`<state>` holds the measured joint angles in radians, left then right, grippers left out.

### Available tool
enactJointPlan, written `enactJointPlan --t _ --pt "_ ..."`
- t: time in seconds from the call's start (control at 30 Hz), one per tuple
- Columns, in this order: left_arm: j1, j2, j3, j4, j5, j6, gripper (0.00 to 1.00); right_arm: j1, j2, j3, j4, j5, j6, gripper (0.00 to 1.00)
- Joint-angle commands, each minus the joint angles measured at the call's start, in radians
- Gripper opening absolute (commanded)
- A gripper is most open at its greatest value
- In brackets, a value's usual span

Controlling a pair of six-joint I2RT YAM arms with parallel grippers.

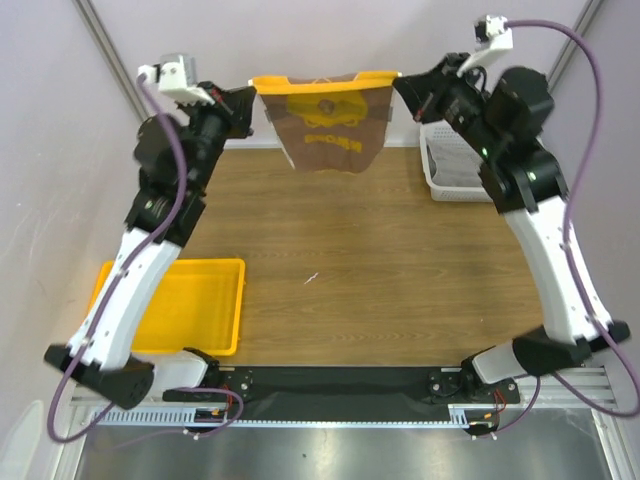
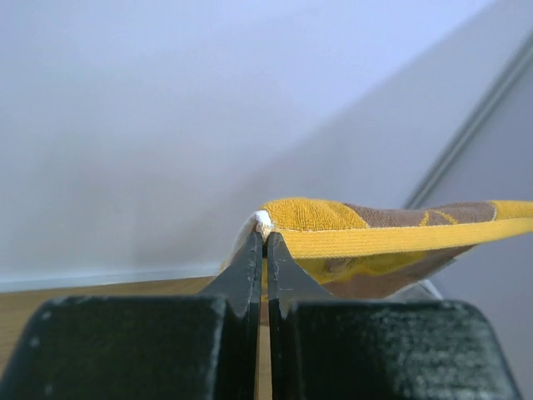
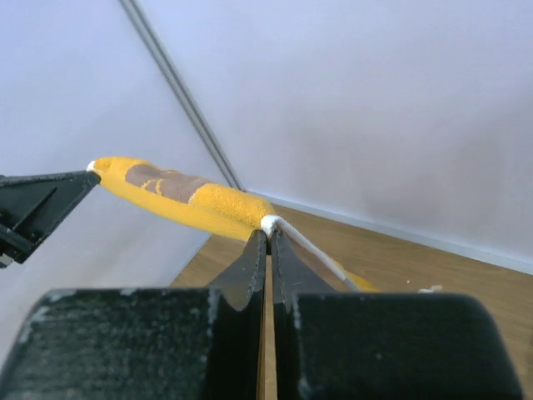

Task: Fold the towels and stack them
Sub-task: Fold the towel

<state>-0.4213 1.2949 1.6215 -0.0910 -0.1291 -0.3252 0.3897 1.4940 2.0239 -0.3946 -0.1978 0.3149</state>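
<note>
The brown towel [image 1: 325, 118] with yellow bear face and lettering hangs stretched in the air at the far edge of the table. My left gripper [image 1: 250, 100] is shut on its left top corner, and my right gripper [image 1: 400, 88] is shut on its right top corner. In the left wrist view the towel [image 2: 375, 225] runs rightward from my closed gripper [image 2: 265, 237]. In the right wrist view the towel [image 3: 183, 196] runs leftward from my closed gripper [image 3: 269, 229] toward the other gripper. The plain yellow towel is out of view, and the grey towel lies in the white basket.
A yellow plastic tray [image 1: 195, 305] sits at the near left of the wooden table [image 1: 380, 270]. A white mesh basket [image 1: 450, 165] stands at the far right, partly behind my right arm. Walls rise close behind the table.
</note>
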Motion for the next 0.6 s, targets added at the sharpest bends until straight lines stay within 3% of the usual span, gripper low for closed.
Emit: enactJointPlan --t 0.0,0.3,0.47,0.57 --pt "-0.022 -0.129 -0.044 -0.035 0.005 0.055 0.00 0.090 -0.115 -0.074 -0.015 0.153 -0.074 0.00" --pt "-0.039 -0.385 -0.029 -0.269 0.013 0.011 0.00 0.297 -0.337 -0.076 -0.160 0.342 -0.097 0.00" --pt "-0.039 -0.359 0.110 -0.520 0.016 -0.110 0.00 0.362 -0.330 0.015 -0.323 0.446 -0.080 0.00" --pt "-0.039 -0.326 0.075 -0.581 0.000 -0.185 0.00 0.362 -0.307 -0.010 -0.381 0.524 -0.045 0.00"
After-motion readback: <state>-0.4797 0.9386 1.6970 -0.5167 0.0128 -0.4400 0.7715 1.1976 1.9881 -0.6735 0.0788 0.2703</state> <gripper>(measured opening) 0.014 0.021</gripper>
